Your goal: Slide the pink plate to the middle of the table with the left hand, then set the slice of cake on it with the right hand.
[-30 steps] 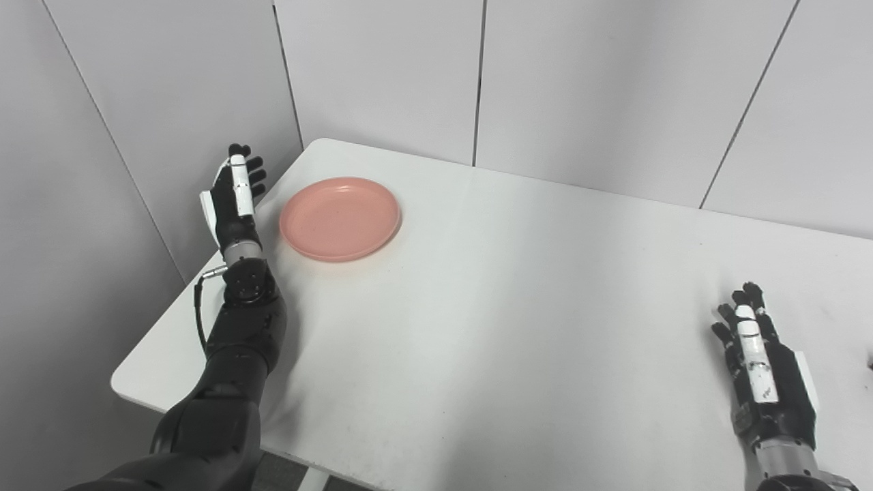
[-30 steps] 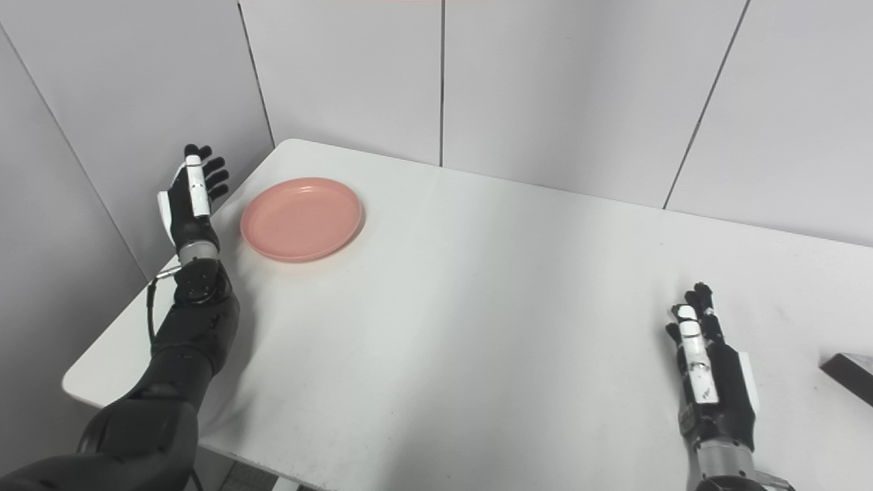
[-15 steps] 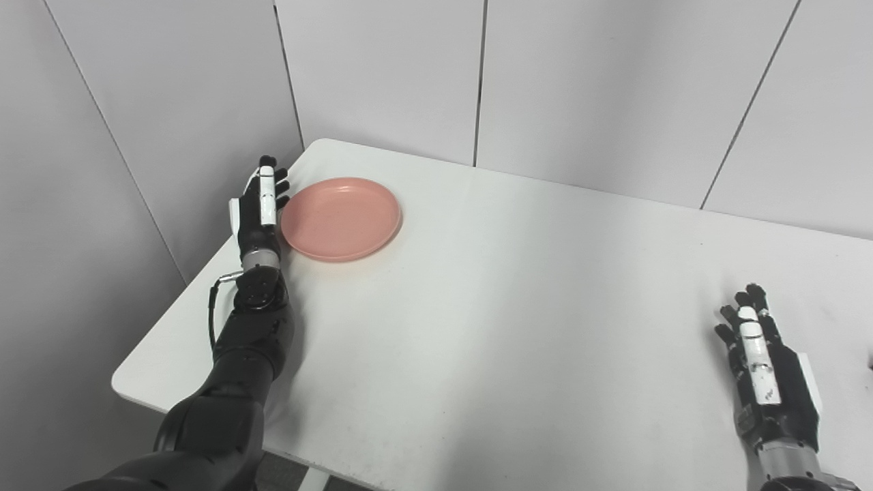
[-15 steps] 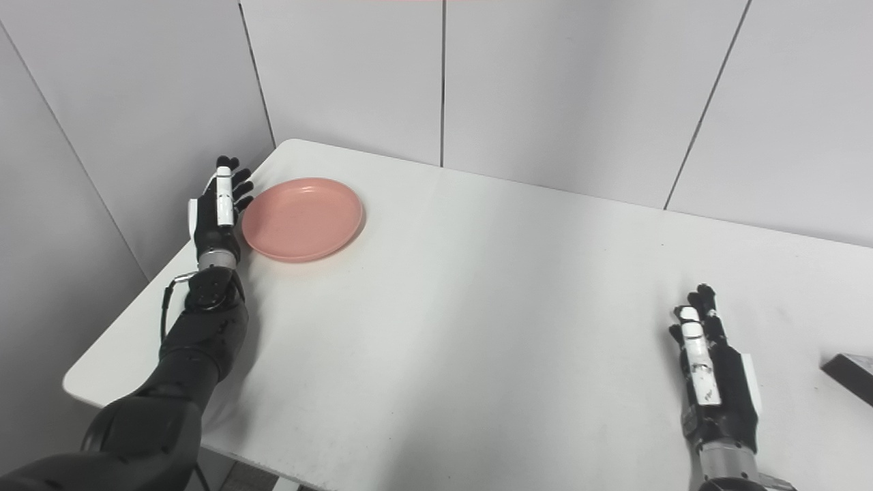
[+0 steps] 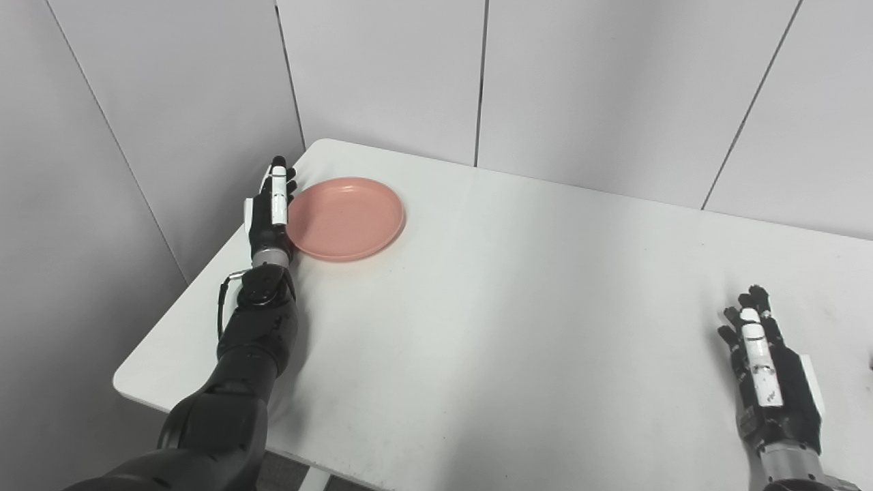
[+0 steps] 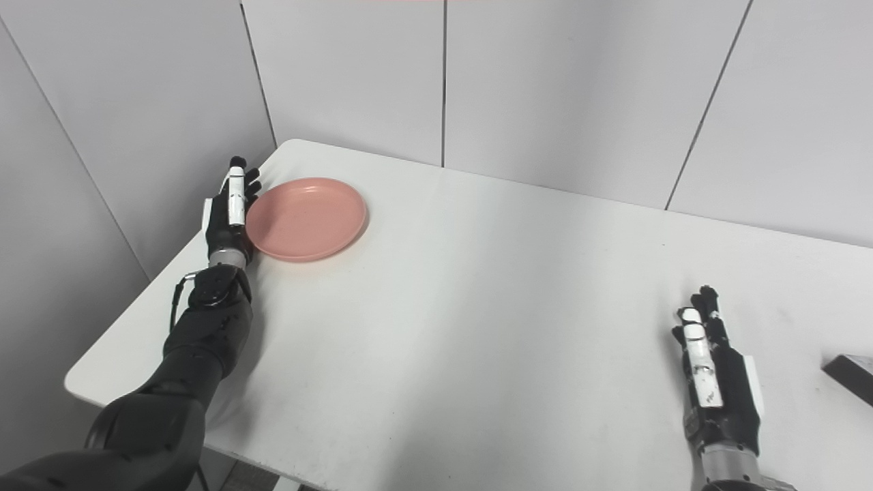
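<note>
The pink plate lies on the white table near its far left corner. My left hand stands edge-up against the plate's left rim, fingers straight and together, holding nothing. My right hand rests open and empty at the table's near right. A dark object shows at the right edge of the right eye view; I cannot tell whether it is the slice of cake.
Grey wall panels close off the table's far and left sides. The table's left edge runs just beside my left forearm.
My left hand has moved right from beyond the table's left edge to the plate's left rim. The plate has shifted slightly right. The right hand has barely moved.
</note>
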`<state>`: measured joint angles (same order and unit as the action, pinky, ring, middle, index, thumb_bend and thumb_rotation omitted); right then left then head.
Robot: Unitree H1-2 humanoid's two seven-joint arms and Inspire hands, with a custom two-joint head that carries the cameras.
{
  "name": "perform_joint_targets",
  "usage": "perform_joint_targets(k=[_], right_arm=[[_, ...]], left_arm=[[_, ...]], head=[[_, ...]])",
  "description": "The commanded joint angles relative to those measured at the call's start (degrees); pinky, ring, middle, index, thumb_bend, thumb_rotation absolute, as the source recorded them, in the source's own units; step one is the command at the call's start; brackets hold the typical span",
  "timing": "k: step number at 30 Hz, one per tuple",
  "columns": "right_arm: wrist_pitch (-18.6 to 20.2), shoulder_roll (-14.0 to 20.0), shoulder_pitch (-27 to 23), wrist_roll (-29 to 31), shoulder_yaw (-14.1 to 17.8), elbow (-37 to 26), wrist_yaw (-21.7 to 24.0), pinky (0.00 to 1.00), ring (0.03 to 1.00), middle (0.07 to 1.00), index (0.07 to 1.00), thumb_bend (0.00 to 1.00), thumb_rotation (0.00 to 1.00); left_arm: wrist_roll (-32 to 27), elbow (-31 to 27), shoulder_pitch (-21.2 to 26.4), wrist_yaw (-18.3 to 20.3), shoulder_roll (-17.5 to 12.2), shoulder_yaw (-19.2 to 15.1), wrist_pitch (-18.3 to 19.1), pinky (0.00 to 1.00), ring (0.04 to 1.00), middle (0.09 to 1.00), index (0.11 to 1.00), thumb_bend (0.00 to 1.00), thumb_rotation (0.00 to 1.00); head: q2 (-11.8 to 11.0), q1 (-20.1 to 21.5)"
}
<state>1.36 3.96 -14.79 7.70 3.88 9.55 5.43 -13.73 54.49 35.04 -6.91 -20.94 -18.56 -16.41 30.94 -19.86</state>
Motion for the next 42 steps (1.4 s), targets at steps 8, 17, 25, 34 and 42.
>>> perform_joint_targets(k=[8, 17, 25, 34, 42], right_arm=[[-0.1, -0.1, -0.6, 0.6, 0.5, -2.0, -0.5, 1.00, 0.952, 0.978, 0.981, 0.52, 0.78], [-0.1, 0.1, -0.5, 0.4, 0.2, -2.2, -0.6, 1.00, 0.955, 0.979, 0.980, 0.52, 0.79], [-0.2, -0.4, -0.5, 0.4, 0.3, -2.1, -1.2, 1.00, 0.946, 0.973, 0.970, 0.55, 0.77], [0.3, -0.4, -0.4, 0.1, 0.1, -2.4, -1.5, 0.99, 0.944, 0.966, 0.968, 0.55, 0.78], [0.6, -0.5, -0.3, 0.2, -0.2, -3.0, -1.3, 0.99, 0.947, 0.970, 0.972, 0.56, 0.78]], left_arm=[[-1.8, -2.3, 2.3, 5.5, 1.0, 1.5, 1.5, 0.94, 0.914, 0.898, 0.898, 0.69, 1.00], [-3.0, -6.8, 1.5, 8.7, 3.0, 2.5, 4.0, 0.95, 0.908, 0.880, 0.882, 0.69, 1.00], [-3.1, -11.2, 0.6, 11.0, 4.9, 4.1, 7.3, 0.93, 0.901, 0.875, 0.874, 0.69, 1.00], [-2.6, -15.7, -0.3, 12.1, 7.5, 6.4, 10.7, 0.91, 0.897, 0.883, 0.878, 0.67, 1.00], [-0.5, -19.4, -1.4, 12.6, 8.4, 9.4, 12.3, 0.91, 0.903, 0.887, 0.882, 0.67, 1.00]], head=[[0.2, 0.1], [0.3, 0.4], [0.2, 0.7], [0.5, 1.2], [0.6, 2.1]])
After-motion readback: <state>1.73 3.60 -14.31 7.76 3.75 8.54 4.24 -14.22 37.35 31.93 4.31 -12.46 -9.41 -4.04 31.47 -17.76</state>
